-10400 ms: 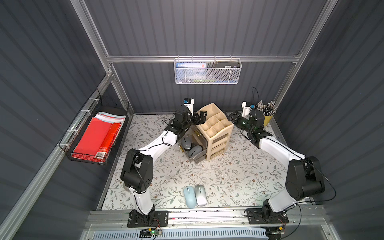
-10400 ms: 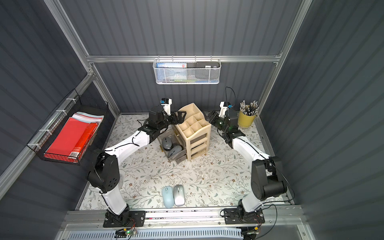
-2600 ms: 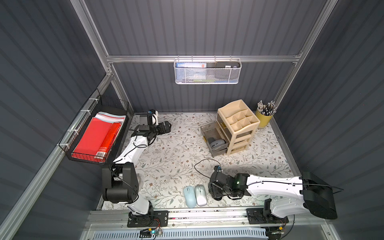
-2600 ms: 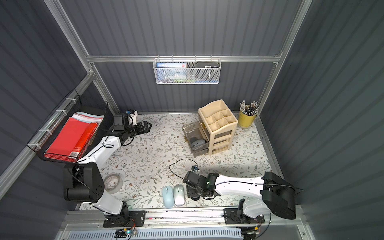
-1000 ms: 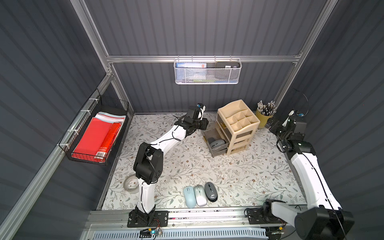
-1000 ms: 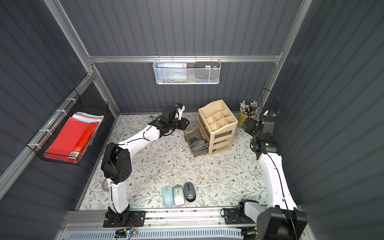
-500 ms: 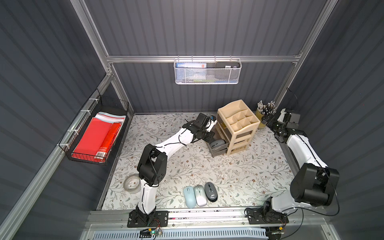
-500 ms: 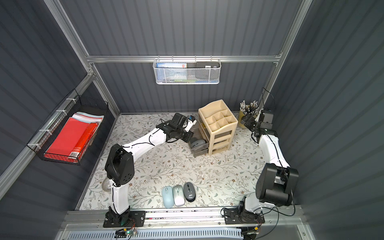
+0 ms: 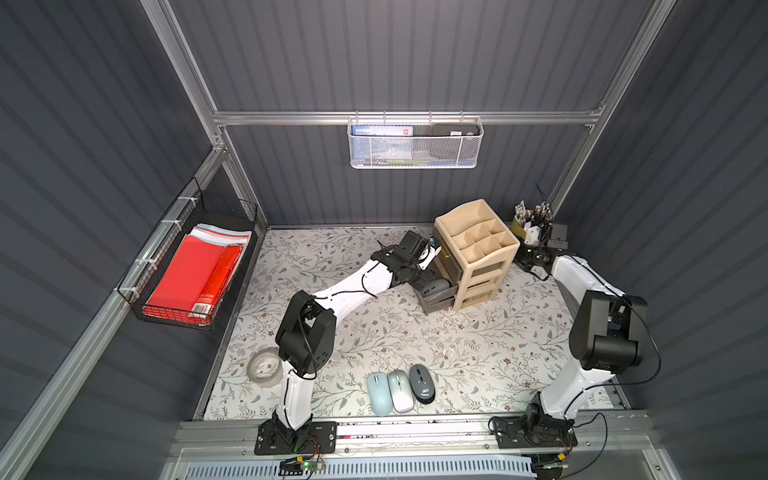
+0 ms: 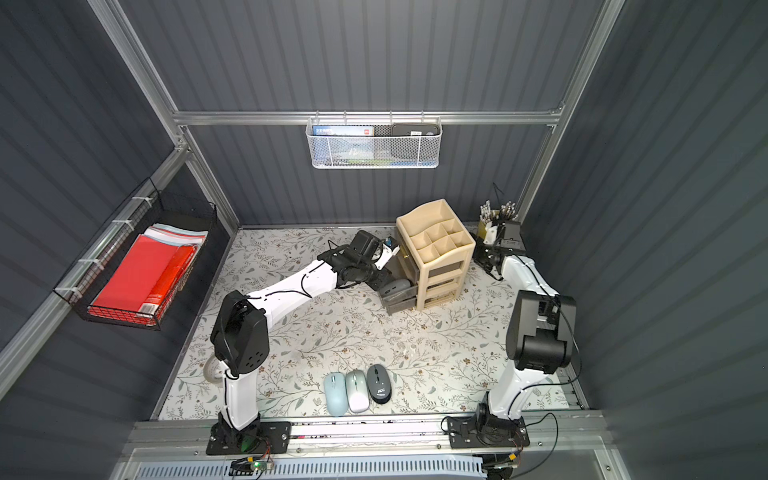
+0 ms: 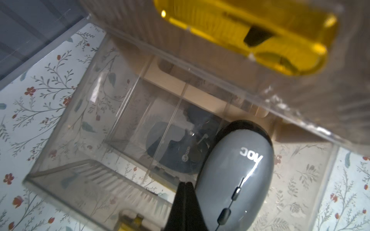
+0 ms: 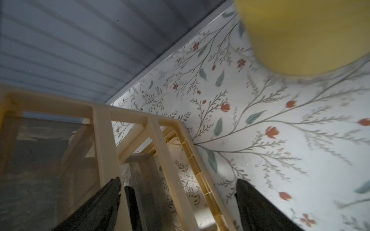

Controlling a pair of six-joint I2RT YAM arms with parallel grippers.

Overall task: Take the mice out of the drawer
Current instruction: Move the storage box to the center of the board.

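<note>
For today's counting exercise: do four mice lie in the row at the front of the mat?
No: the row holds only three, the pale blue mouse, the silver mouse and the dark grey mouse.

White "AOC" on drawer mouse (image 11: 238,176), upside down in left wrist view. Same "AOC" on near-edge mouse (image 9: 422,384). Black mouse (image 11: 172,152) logo and basket box (image 9: 382,131) print are unreadable.

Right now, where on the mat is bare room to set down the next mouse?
Free: right of the dark grey mouse, up to the right arm's base; also mid-mat, between the mouse row and the open drawer. Crowded: around the organizer.
</note>
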